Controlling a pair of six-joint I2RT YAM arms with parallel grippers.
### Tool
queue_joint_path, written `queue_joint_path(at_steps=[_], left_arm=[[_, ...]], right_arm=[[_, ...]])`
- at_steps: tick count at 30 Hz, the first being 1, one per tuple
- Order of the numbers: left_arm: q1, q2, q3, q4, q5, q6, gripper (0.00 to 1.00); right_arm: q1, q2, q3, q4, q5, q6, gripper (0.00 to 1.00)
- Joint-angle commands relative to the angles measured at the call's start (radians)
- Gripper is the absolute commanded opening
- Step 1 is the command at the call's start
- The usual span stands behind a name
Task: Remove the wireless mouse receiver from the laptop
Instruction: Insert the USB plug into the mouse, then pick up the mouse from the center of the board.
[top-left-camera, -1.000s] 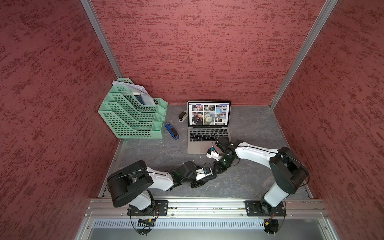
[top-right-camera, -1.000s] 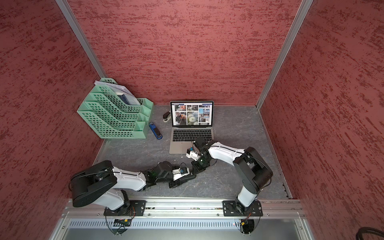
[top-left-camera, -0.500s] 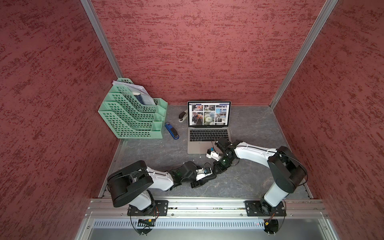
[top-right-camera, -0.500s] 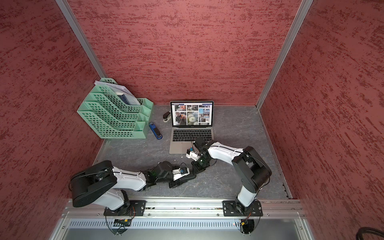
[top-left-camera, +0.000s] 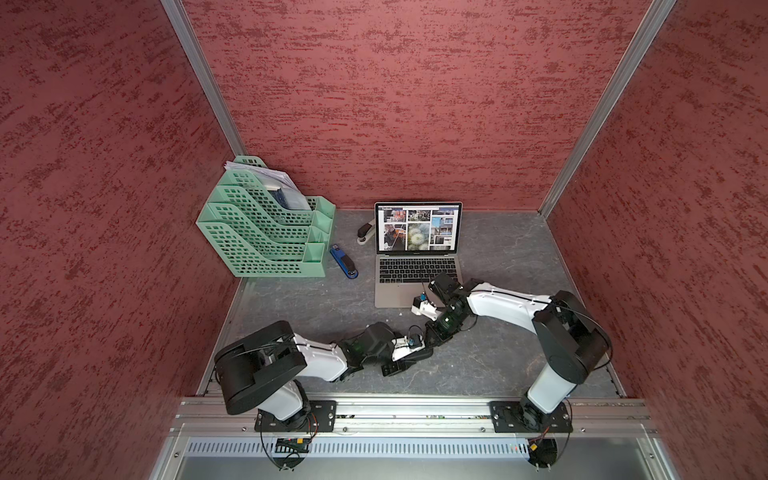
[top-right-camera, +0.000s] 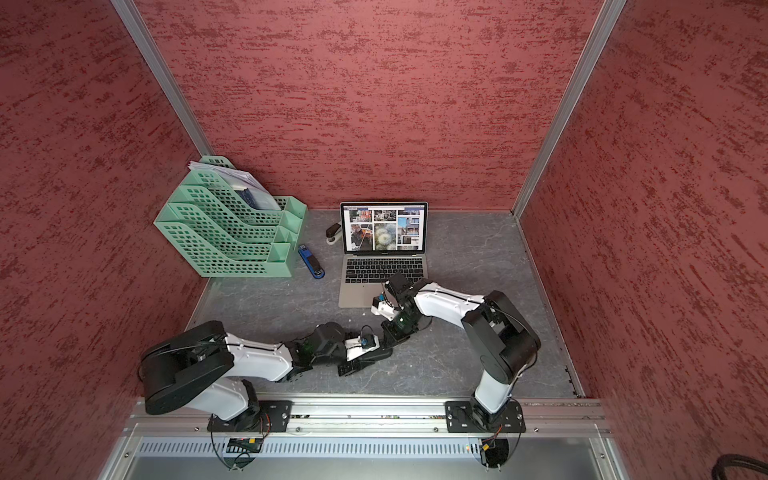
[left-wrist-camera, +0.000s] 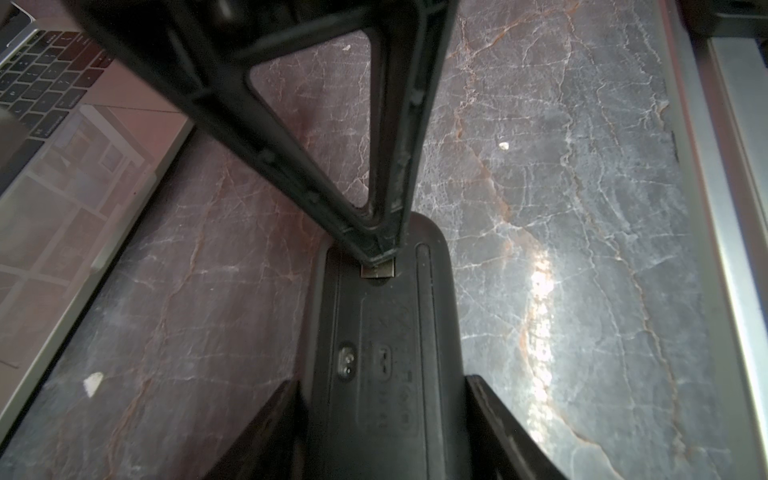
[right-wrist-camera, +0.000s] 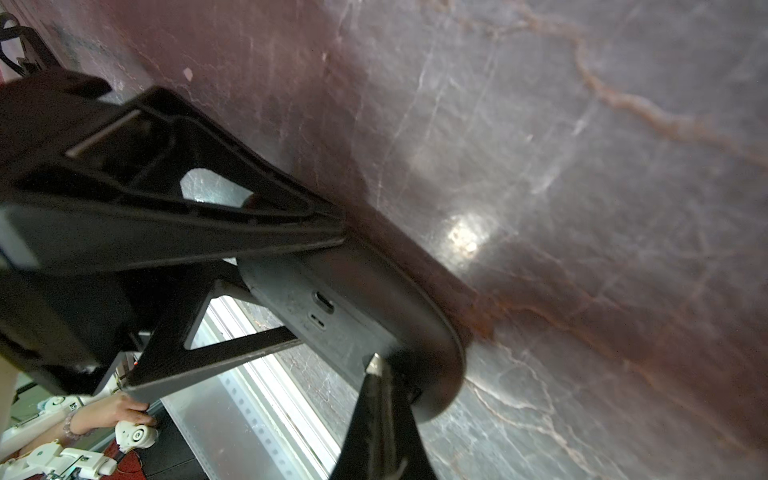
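Red textured walls (top-left-camera: 415, 104) box in a grey marbled desk (top-left-camera: 498, 266). Low over it the left gripper (left-wrist-camera: 382, 386) clamps a black mouse (left-wrist-camera: 386, 332) by its sides, jaws part-spread to the mouse's width, underside facing the left wrist camera. Only the finger ends show there, cut off by the frame edge. Opposite, the right gripper (left-wrist-camera: 376, 255) meets the mouse tip-on, pinched tight on the wireless mouse receiver (left-wrist-camera: 376, 271). Just its metal plug end pokes past the tips, and the dark cap is hidden between the fingers. The plug end touches a recess in the mouse's underside; seated in the slot or not, can't tell. In both top views the receiver is too small and too covered by the two grippers to make out. Just beyond the right gripper stands the open laptop (top-left-camera: 399, 295), apart from the receiver, screen showing a photo grid. The right arm (top-left-camera: 503, 303) covers its near right corner, and its side ports are not visible. Farther off past the left gripper are a green file rack (top-left-camera: 257, 237) with papers and a blue stapler (top-left-camera: 344, 262) beside it. A black stapler (top-left-camera: 365, 232) is half hidden behind the laptop screen.
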Motion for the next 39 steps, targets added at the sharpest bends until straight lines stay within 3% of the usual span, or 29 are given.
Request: queue_joint_path(at_steps=[1, 16, 25, 31, 32, 33, 34, 39], left_arm=[[0.002, 0.015, 0.01, -0.04, 0.014, 0.013, 0.58], [0.002, 0.016, 0.012, -0.044, 0.014, 0.014, 0.58], [0.002, -0.009, 0.012, -0.053, 0.013, 0.027, 0.58], [0.005, -0.073, 0.017, -0.106, 0.045, 0.046, 0.58], [0.005, -0.08, 0.02, -0.116, 0.053, 0.047, 0.58], [0.009, -0.093, 0.027, -0.135, 0.065, 0.048, 0.57], [0.013, -0.108, 0.031, -0.15, 0.076, 0.048, 0.57], [0.075, -0.201, 0.05, -0.227, 0.142, 0.032, 0.56]], right_arm=[[0.007, 0.018, 0.006, 0.014, 0.02, 0.008, 0.0], [0.007, -0.039, 0.041, 0.014, 0.026, 0.008, 0.0], [-0.027, -0.25, 0.08, 0.014, 0.026, 0.008, 0.0], [-0.089, -0.531, -0.016, 0.014, 0.026, 0.008, 0.0], [-0.09, -0.566, -0.033, 0.01, 0.299, 0.01, 0.0], [-0.093, -0.617, -0.061, 0.081, 0.571, 0.016, 0.88], [-0.093, -0.669, -0.092, 0.117, 0.574, 0.025, 0.98], [-0.093, -0.818, -0.175, 0.206, 0.527, 0.045, 0.98]])
